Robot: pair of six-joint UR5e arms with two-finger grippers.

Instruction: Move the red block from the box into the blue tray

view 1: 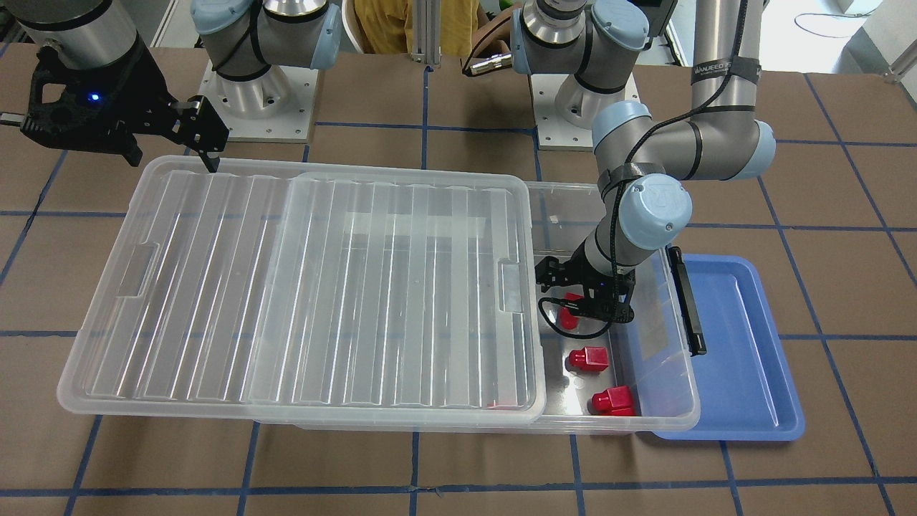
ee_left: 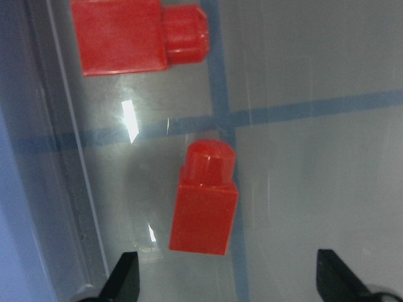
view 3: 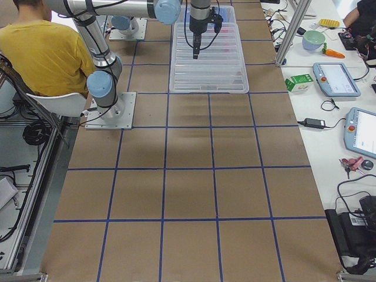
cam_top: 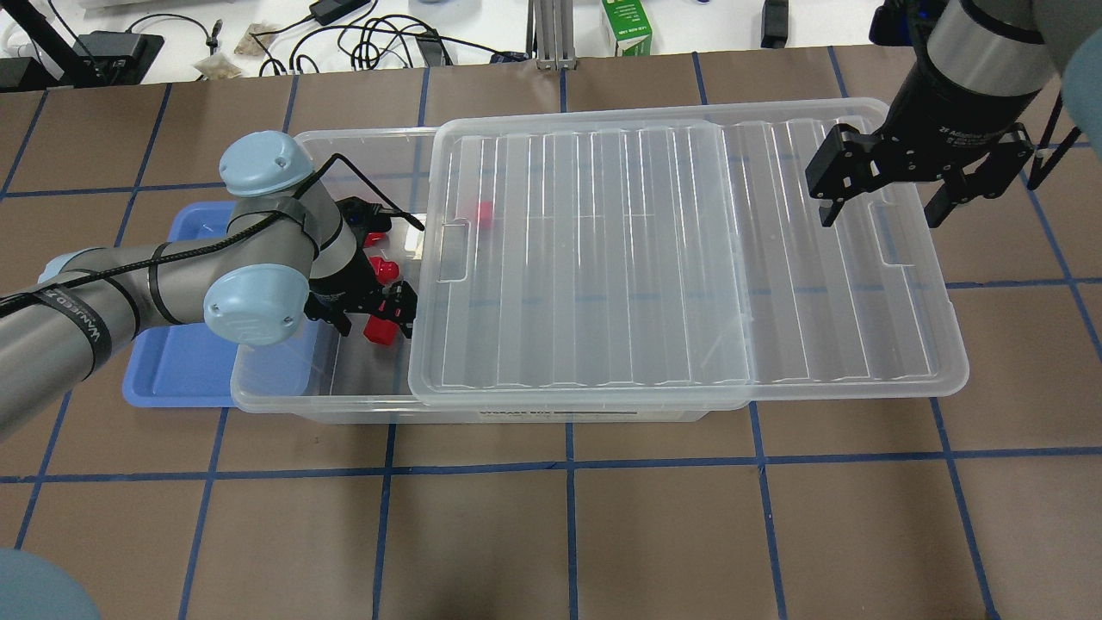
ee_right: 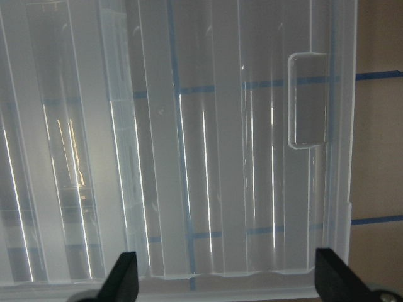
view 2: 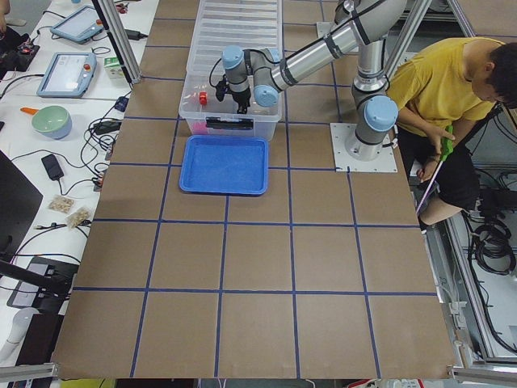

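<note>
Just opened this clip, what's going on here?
The box has its lid sitting partway off toward the robot's right, so the end by the blue tray is uncovered. The left gripper is down inside that opening, open just above a red block lying on the box floor, not yet gripping it. The right gripper hovers open and empty over the lid. The blue tray holds nothing.

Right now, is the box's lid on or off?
Partly off: the lid sits shifted sideways, leaving one end of the box uncovered, where the left gripper hangs over red blocks.
</note>
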